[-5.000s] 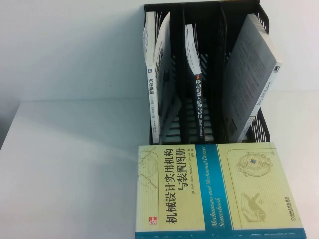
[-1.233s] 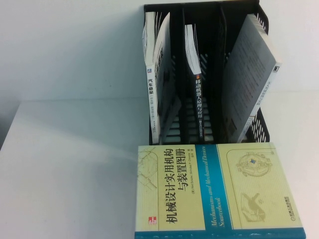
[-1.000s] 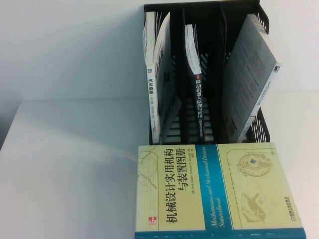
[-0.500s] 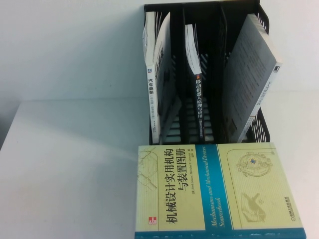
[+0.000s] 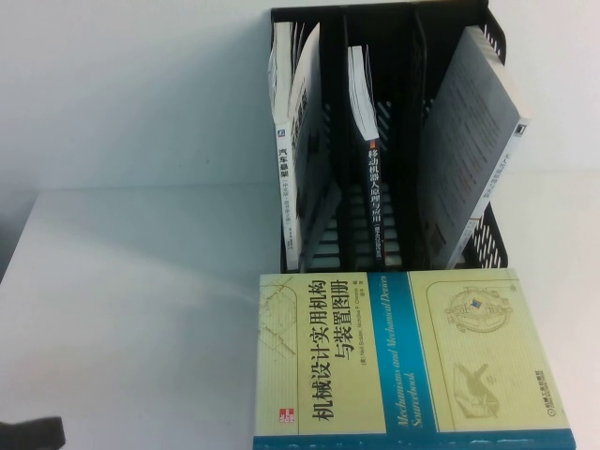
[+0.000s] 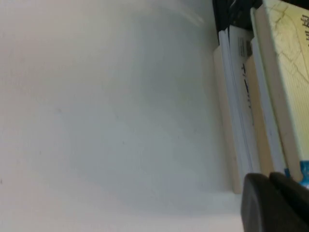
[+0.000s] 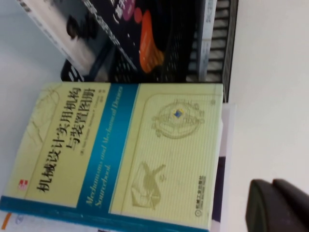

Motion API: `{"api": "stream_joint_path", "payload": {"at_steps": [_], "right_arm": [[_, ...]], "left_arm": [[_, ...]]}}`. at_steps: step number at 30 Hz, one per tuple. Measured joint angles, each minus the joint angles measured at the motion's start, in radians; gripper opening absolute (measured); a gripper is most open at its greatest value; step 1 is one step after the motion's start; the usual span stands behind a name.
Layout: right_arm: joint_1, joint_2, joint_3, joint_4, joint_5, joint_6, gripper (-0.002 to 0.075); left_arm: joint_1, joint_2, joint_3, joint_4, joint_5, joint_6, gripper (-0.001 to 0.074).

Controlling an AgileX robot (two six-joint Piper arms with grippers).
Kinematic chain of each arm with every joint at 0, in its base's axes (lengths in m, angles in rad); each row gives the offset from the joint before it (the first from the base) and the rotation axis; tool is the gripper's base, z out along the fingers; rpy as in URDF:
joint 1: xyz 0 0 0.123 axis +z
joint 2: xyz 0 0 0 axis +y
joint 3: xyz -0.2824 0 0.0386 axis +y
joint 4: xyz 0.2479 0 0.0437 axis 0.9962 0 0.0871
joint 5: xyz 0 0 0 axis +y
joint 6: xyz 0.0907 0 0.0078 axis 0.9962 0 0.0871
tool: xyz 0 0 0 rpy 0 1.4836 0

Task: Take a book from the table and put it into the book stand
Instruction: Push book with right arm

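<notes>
The book (image 5: 412, 352), pale yellow with a teal band, lies flat on top of a stack at the near edge of the white table (image 5: 141, 309), just in front of the black book stand (image 5: 380, 19). It also shows in the right wrist view (image 7: 120, 150) and edge-on in the left wrist view (image 6: 285, 72). My left gripper (image 5: 33, 433) is at the table's near left corner, far from the book; its fingers (image 6: 268, 178) are shut and empty. My right gripper (image 7: 273, 183) is shut and empty over bare table beside the book's right edge; it is out of the high view.
Each of the stand's three compartments holds a leaning book: a white one (image 5: 291, 159), a dark-spined one (image 5: 367, 159) and a grey one (image 5: 473, 141). Other books (image 6: 241, 96) lie under the yellow book. The table's left half is bare.
My left gripper has come into the high view at the bottom left corner. The books and the stand have not moved.
</notes>
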Motion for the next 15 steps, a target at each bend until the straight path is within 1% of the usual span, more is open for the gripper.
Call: {"api": "stream_joint_path", "payload": {"at_steps": [3,6,10,15], "right_arm": [[0.000,0.035,0.046,0.002,-0.010,0.000,-0.0003],[0.000,0.075,0.116,0.018,-0.017,-0.002,-0.0003],[0.000,0.139,0.200,0.031,-0.034,-0.052,-0.0003],[0.000,0.240,0.221,0.043,-0.116,-0.090,-0.0003]], "left_arm": [[0.000,0.061,-0.047,-0.014,-0.044,0.053,-0.0004],[0.000,0.084,-0.058,-0.079,-0.073,0.077,-0.0004],[0.000,0.105,-0.058,-0.128,-0.110,0.106,-0.0004],[0.000,0.125,-0.058,-0.171,-0.215,0.138,-0.0004]]}}
